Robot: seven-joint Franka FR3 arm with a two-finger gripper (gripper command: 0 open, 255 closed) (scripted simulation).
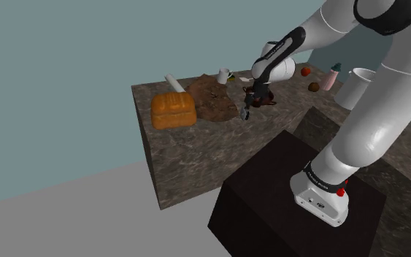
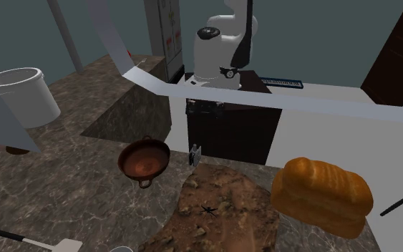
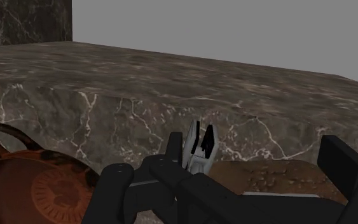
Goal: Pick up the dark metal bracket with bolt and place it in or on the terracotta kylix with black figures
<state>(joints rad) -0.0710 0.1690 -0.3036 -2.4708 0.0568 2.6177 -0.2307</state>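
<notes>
While the black gripper (image 1: 247, 111) is hard to pick out against the black stand (image 2: 228, 132) in the second exterior view, the bracket (image 2: 196, 154) shows there as a small pale-grey piece by the marble counter's (image 2: 64, 193) edge. Whether the gripper clasps it or merely straddles it, I cannot tell. The reddish-brown kylix (image 2: 144, 161) sits at the bracket's nine o'clock, apart from it, cut off in the wrist view. A rough brown slab (image 2: 221, 211) lies at five o'clock.

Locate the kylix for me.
In the second exterior view, the reddish-brown kylix sits on the marbled counter left of the brown mat, beside the small grey bracket.
</notes>
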